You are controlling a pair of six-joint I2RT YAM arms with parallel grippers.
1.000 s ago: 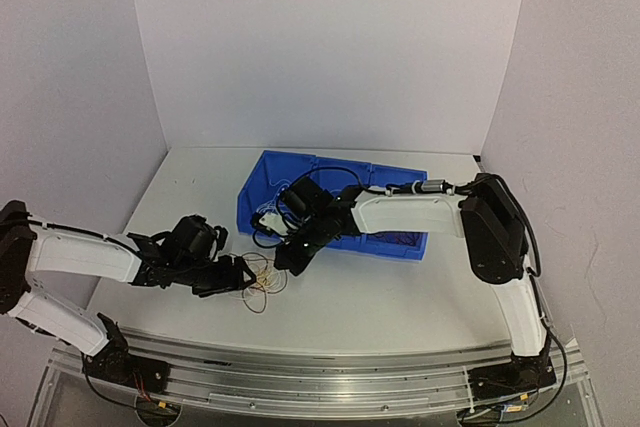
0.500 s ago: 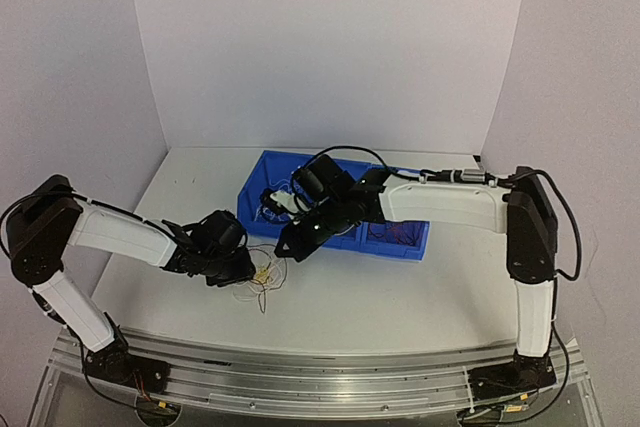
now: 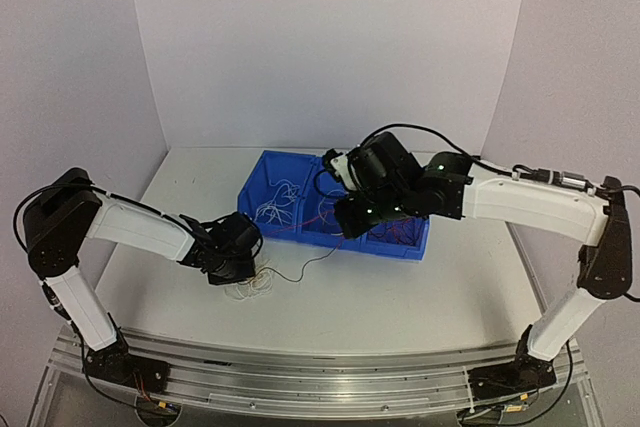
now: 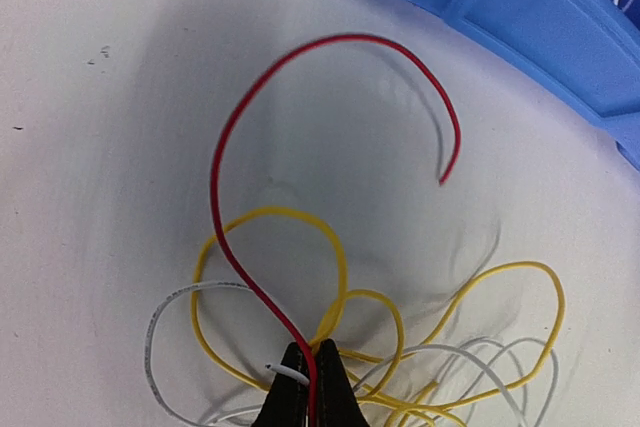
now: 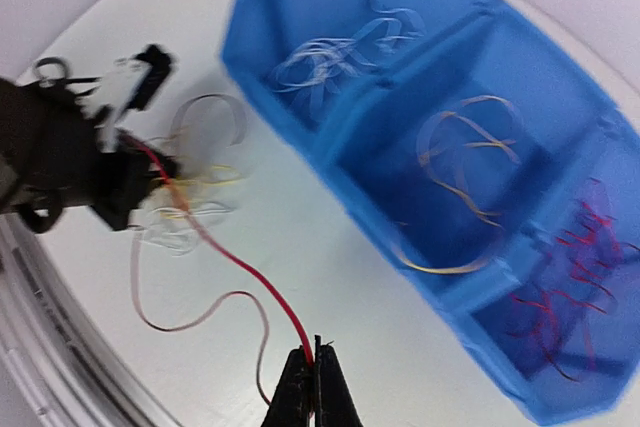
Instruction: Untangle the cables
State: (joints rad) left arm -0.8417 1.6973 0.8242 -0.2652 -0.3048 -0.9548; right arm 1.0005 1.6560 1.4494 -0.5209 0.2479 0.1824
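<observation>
White tabletop: left gripper pinched shut on the red cable, with yellow and white cables looped around its tips. Beyond them lies a blue 3-compartment bin. Right gripper is closed; the red cable reaches its tips, hold unclear.

Seen from above, the left gripper hides its own tips, and the cables beside it are too fine to sort by colour. The right gripper is a dark mass over the bin, and its jaws are unreadable. In the left wrist view, yellow and white loops run off the picture's edge. The red wire vanishes between the fingertips, and the bin is cut off at the corner. The right wrist view is motion-blurred, smearing the bin's wires.
</observation>
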